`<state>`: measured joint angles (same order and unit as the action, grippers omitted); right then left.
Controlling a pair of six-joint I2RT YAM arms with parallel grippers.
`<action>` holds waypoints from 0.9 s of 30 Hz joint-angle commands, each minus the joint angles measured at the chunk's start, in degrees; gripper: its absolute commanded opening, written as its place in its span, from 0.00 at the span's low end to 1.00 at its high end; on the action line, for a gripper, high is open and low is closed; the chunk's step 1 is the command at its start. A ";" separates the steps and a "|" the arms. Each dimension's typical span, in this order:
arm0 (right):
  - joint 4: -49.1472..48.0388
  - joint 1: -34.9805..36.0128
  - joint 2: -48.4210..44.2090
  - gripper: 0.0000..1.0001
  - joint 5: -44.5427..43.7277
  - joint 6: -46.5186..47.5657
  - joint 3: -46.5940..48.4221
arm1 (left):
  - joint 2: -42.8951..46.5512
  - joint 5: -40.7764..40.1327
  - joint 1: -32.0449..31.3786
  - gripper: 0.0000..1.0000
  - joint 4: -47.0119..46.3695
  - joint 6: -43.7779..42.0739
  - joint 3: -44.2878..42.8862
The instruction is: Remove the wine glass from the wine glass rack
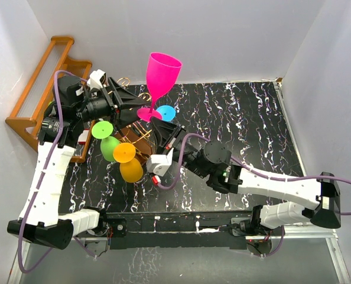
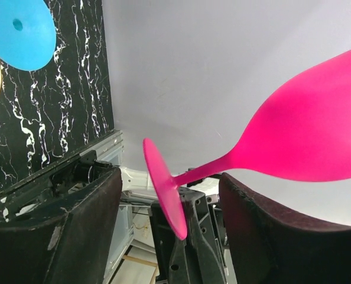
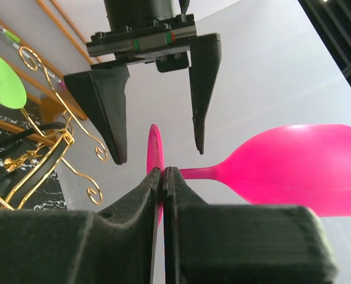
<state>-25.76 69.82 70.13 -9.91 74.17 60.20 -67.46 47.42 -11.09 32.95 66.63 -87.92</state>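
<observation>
While the right gripper (image 3: 162, 171) is pinching the edge of the pink glass's foot (image 3: 155, 145) between its clenched fingers, the left gripper (image 2: 169, 177) is standing released, its two fingers straddling that same foot without touching it. The pink glass (image 1: 162, 71) is being held in the air off the rack (image 1: 139, 137), just beside the rack's far right side and above the black marbled table (image 1: 240, 118). In the top view its bowl is pointing up, toward the back wall. In both wrist views the stem (image 3: 202, 173) is running sideways from the foot, with the bowl filling the right of the frame.

The right wrist view is showing the rack's gold scrolls left of the foot and apart from it. A green glass (image 1: 109, 147) and an orange glass (image 1: 130, 168) are sitting among the rack's wires on its near left side, and a blue foot (image 1: 165, 112) is showing just right of the pink one. A wooden shelf (image 1: 36, 94) is leaning along the left wall, behind the left arm.
</observation>
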 commanded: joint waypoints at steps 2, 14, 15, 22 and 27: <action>-7.06 1.59 1.23 0.08 -3.14 2.60 1.10 | 0.47 2.09 -0.23 0.55 -1.97 1.64 0.70; -9.41 3.55 -0.50 0.20 -9.34 2.12 -0.79 | 1.30 1.35 -0.24 0.00 -3.73 1.77 4.08; -9.43 3.61 -1.52 0.27 -10.13 1.38 -1.38 | 1.39 0.59 -0.27 0.00 -4.52 2.17 4.34; 0.86 5.05 -11.31 0.55 -22.45 -17.98 -5.11 | 4.66 -8.98 -0.25 0.00 -14.25 6.13 8.65; 18.46 4.73 -15.22 0.45 -42.76 -42.23 -2.50 | 6.43 -16.32 -0.18 0.00 -18.59 5.08 11.12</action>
<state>-20.51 74.78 56.93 -33.87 54.87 54.72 -64.47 38.06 -11.38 20.91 71.42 -77.41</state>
